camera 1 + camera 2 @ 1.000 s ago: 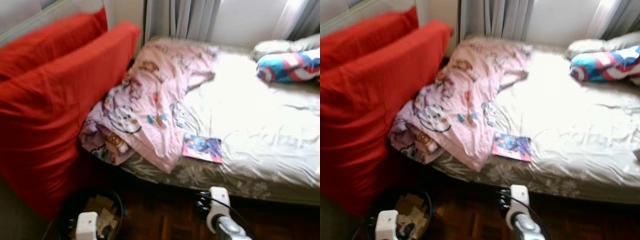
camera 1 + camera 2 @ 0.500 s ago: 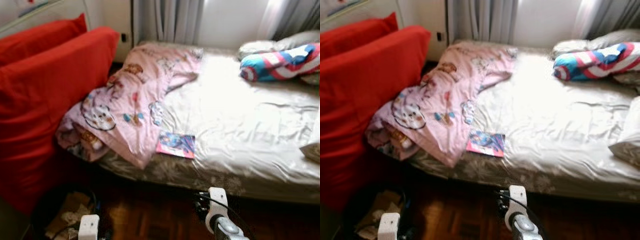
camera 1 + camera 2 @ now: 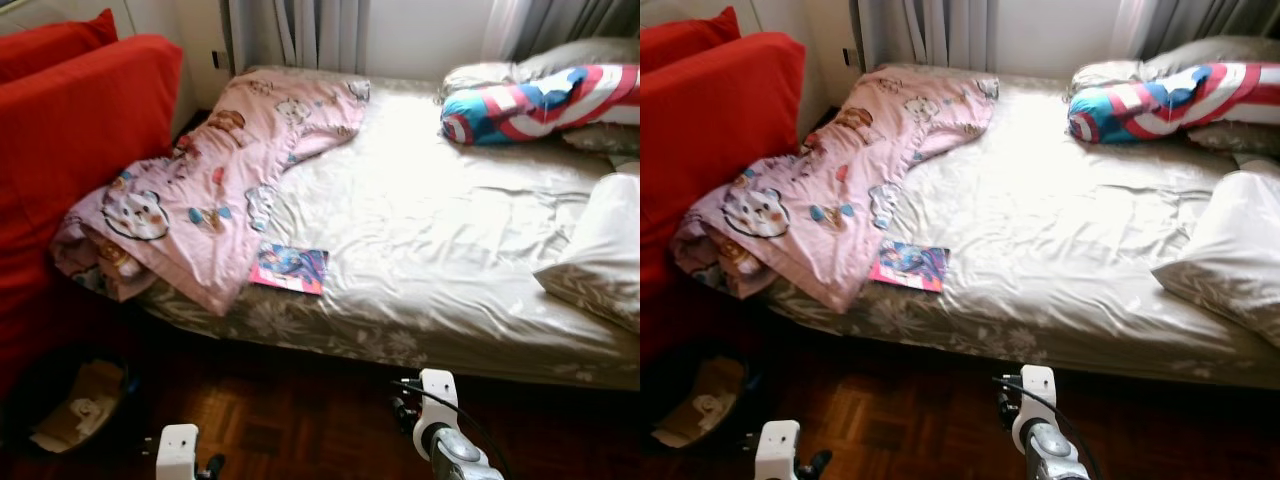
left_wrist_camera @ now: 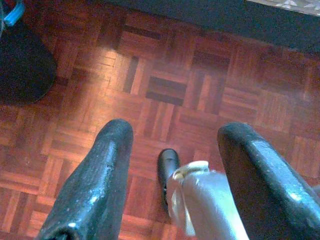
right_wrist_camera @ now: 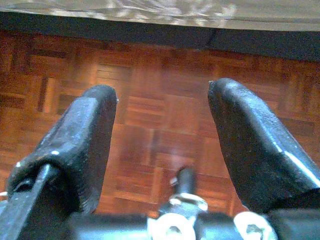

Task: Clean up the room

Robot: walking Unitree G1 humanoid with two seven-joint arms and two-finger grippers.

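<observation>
Two grippers hang low over the parquet floor in front of you, both with fingers spread wide and nothing between them: the left gripper and the right gripper. Your nearest loose item is the magazine, lying flat on the bed near its front edge, well ahead of both grippers and up-left of the right one. Its long axis runs roughly along the bed edge, slightly skewed. Touching its left side, the pink blanket stretches from the bed's far end down to the near left corner, where it bunches. At your left on the floor sits a dark bin holding scraps.
</observation>
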